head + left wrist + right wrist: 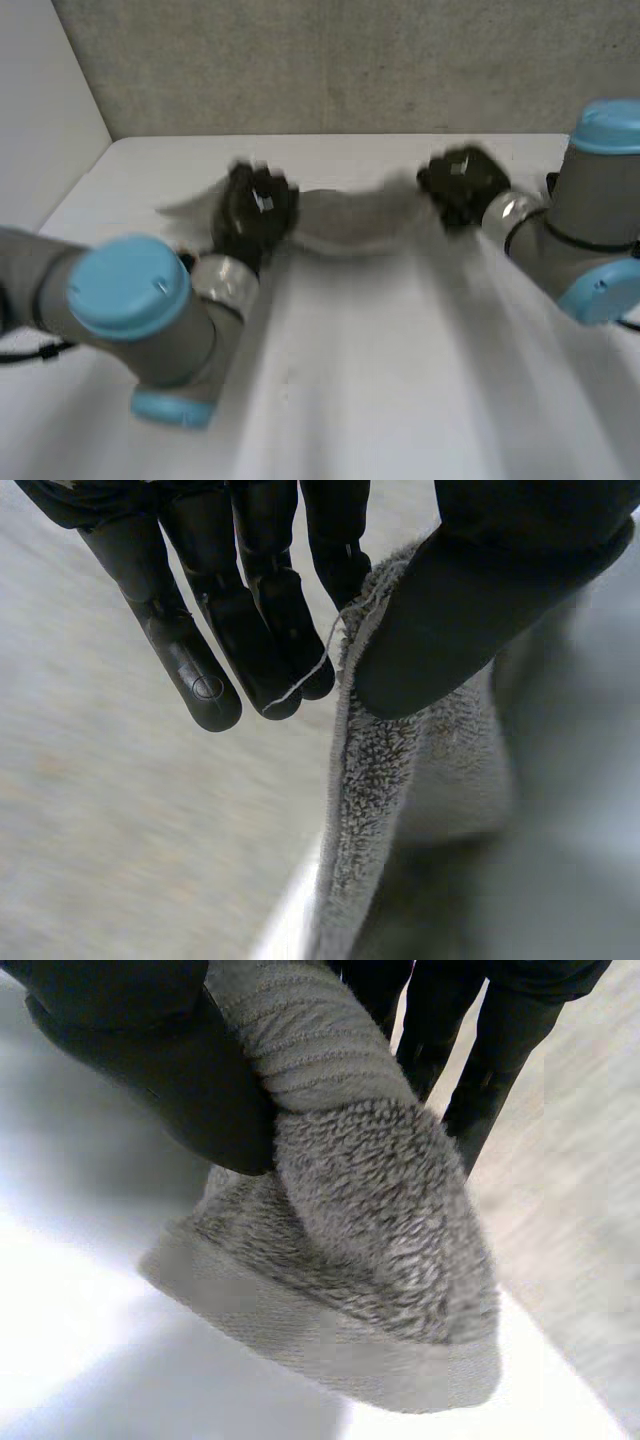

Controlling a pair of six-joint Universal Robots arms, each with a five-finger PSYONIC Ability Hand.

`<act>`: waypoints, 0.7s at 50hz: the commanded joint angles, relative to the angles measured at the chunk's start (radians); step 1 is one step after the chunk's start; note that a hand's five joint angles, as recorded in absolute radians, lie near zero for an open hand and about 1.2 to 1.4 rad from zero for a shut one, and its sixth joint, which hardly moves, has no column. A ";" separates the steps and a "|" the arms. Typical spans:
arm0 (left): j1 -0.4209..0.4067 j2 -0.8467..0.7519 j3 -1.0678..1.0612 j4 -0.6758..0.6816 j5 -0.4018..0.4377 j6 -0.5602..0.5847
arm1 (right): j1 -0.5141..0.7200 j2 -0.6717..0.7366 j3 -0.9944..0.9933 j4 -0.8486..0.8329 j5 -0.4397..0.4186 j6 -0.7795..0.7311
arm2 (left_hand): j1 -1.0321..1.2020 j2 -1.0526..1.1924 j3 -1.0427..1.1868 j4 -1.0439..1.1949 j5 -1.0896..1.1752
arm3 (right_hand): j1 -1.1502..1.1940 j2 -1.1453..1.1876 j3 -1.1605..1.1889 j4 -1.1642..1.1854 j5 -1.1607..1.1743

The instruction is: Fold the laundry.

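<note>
A grey terry towel (350, 225) hangs stretched between my two hands above the white table, sagging a little in the middle. My left hand (255, 210) holds its left end; there the towel's hemmed edge (365, 780) is pinched between the thumb (470, 600) and the straight fingers (215, 630). My right hand (462, 183) holds the right end, where a bunched corner of the towel (370, 1230) is squeezed between the thumb (160, 1060) and the fingers (480, 1050). The rest of the towel hangs between my hands, grey and blurred.
The white table (340, 150) runs back to a grey wall (330, 60). A white side panel (40, 110) stands at the left. Both grey arms with light-blue caps (130, 285) reach in from the near corners.
</note>
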 commanded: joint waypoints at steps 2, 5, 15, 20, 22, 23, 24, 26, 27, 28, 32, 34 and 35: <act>-0.088 -0.045 -0.090 -0.051 0.007 -0.040 | -0.005 0.001 0.150 0.105 0.012 -0.057 | -0.504 -0.555 -0.555 -0.561 -0.520 | 0.309 0.220 0.202 0.191 0.227; -0.082 -0.017 -0.109 -0.074 0.008 -0.043 | -0.013 -0.012 0.193 0.096 0.012 -0.052 | -0.683 -0.734 -0.733 -0.739 -0.698 | 0.309 0.220 0.202 0.191 0.227; 0.147 0.178 -0.231 -0.104 0.066 -0.111 | -0.122 -0.053 0.293 0.067 -0.001 -0.046 | -0.862 -0.913 -0.913 -0.919 -0.878 | 0.309 0.220 0.202 0.191 0.227; 0.283 0.208 -0.261 -0.148 0.261 -0.151 | -0.189 -0.076 0.313 0.065 -0.036 -0.060 | -0.862 -0.913 -0.913 -0.919 -0.878 | 0.309 0.220 0.202 0.191 0.227; 0.321 0.208 -0.258 -0.171 0.314 -0.152 | -0.206 -0.081 0.316 0.067 -0.051 -0.063 | -0.862 -0.913 -0.913 -0.919 -0.878 | 0.309 0.220 0.202 0.191 0.227; 0.341 0.208 -0.254 -0.183 0.343 -0.154 | -0.217 -0.082 0.315 0.070 -0.053 -0.071 | -0.859 -0.910 -0.910 -0.916 -0.875 | 0.309 0.220 0.202 0.191 0.227; 0.380 0.203 -0.245 -0.205 0.401 -0.152 | -0.221 -0.082 0.313 0.071 -0.053 -0.080 | -0.850 -0.901 -0.901 -0.907 -0.866 | 0.309 0.220 0.202 0.191 0.227; 0.420 0.198 -0.231 -0.223 0.461 -0.151 | -0.234 -0.082 0.313 0.071 -0.057 -0.103 | -0.850 -0.901 -0.901 -0.907 -0.866 | 0.309 0.220 0.202 0.191 0.227; 0.452 0.189 -0.214 -0.235 0.518 -0.151 | -0.243 -0.082 0.316 0.070 -0.062 -0.126 | -0.845 -0.895 -0.895 -0.901 -0.860 | 0.309 0.220 0.202 0.191 0.227; 0.467 0.180 -0.202 -0.242 0.547 -0.151 | -0.249 -0.082 0.316 0.068 -0.060 -0.135 | -0.842 -0.893 -0.892 -0.898 -0.857 | 0.309 0.220 0.202 0.191 0.227; 0.512 0.073 -0.120 -0.271 0.647 -0.145 | -0.258 -0.084 0.322 0.067 -0.062 -0.152 | -0.815 -0.866 -0.866 -0.872 -0.831 | 0.309 0.220 0.202 0.191 0.227; 0.515 0.031 -0.070 -0.288 0.662 -0.146 | -0.258 -0.084 0.328 0.067 -0.057 -0.160 | -0.763 -0.814 -0.813 -0.819 -0.778 | 0.309 0.220 0.202 0.191 0.227; 0.512 -0.005 -0.020 -0.315 0.662 -0.146 | -0.257 -0.084 0.336 0.067 -0.051 -0.161 | -0.730 -0.781 -0.781 -0.787 -0.746 | 0.309 0.220 0.202 0.191 0.227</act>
